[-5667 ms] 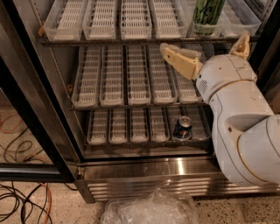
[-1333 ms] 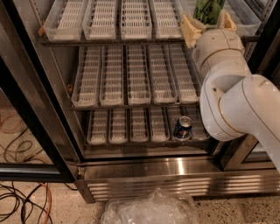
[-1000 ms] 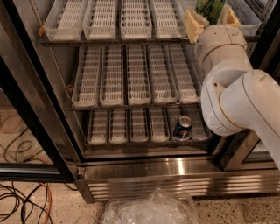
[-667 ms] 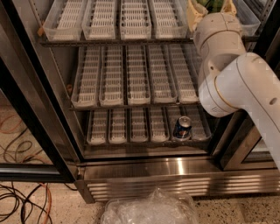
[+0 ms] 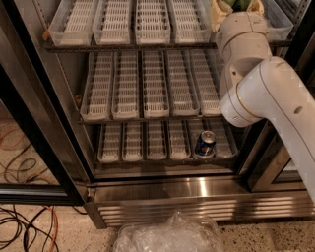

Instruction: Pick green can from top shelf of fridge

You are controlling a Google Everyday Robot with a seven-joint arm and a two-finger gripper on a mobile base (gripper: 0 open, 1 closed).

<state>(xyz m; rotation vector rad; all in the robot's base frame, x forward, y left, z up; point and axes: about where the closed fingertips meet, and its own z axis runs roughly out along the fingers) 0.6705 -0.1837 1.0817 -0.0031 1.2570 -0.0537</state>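
Green can [image 5: 238,3] peeks from within the tool [image 5: 236,6] at the shelf [image 5: 147,47]; cannot tell axis or grip.

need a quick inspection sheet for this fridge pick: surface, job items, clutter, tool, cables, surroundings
surface: shelf at the top, dark rack carrying a row of clear slotted trays
job's things: green can at the shelf's right end, mostly hidden behind the tool; fridge stands open
clutter: blue-and-silver can upright on the bottom rack; crumpled clear plastic on the floor in front
grippers: tool raised to the top shelf, right at the green can
cables: orange and black cables loose on the floor, left
surroundings: black door frame at left; speckled floor
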